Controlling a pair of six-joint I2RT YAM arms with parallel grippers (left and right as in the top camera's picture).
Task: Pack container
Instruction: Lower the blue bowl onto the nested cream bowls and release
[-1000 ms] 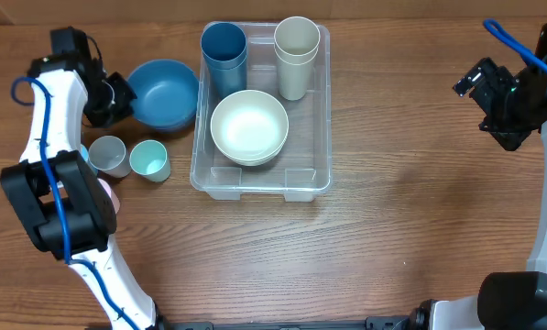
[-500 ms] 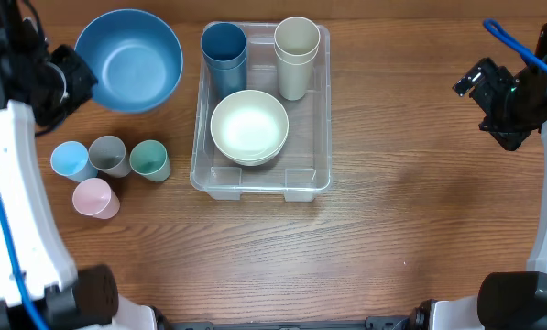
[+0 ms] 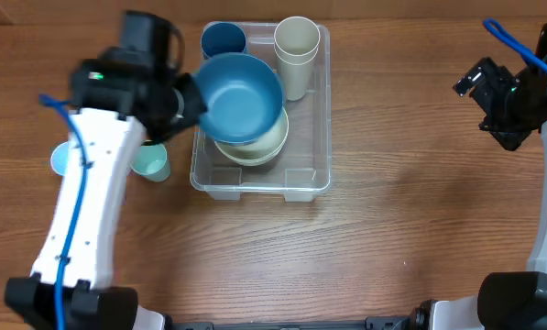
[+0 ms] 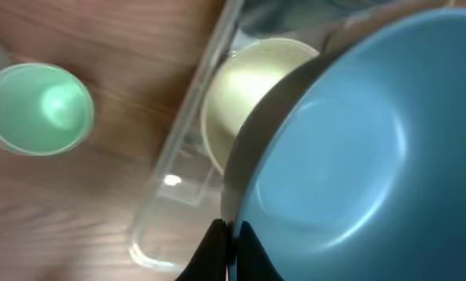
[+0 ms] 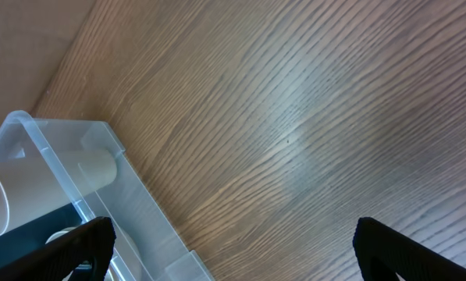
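The container (image 3: 310,180) is a clear rectangular bin at the table's middle. It holds a cream bowl (image 3: 266,147), a stack of dark blue cups (image 3: 222,38) and a stack of cream cups (image 3: 297,48). My left gripper (image 3: 187,101) is shut on the rim of a blue bowl (image 3: 242,95), which hangs tilted over the cream bowl. In the left wrist view one finger is inside the blue bowl (image 4: 350,148) and the other outside its rim. My right gripper (image 5: 233,254) stands open and holds nothing, far to the right of the container's corner (image 5: 61,148).
A mint cup (image 3: 152,163) and a light blue cup (image 3: 60,158) stand on the table left of the container, partly hidden by my left arm. Bare wood lies between the container and my right arm.
My left arm has swung right, carrying the blue bowl from the table's far left to above the cream bowl in the container. The right arm has not moved.
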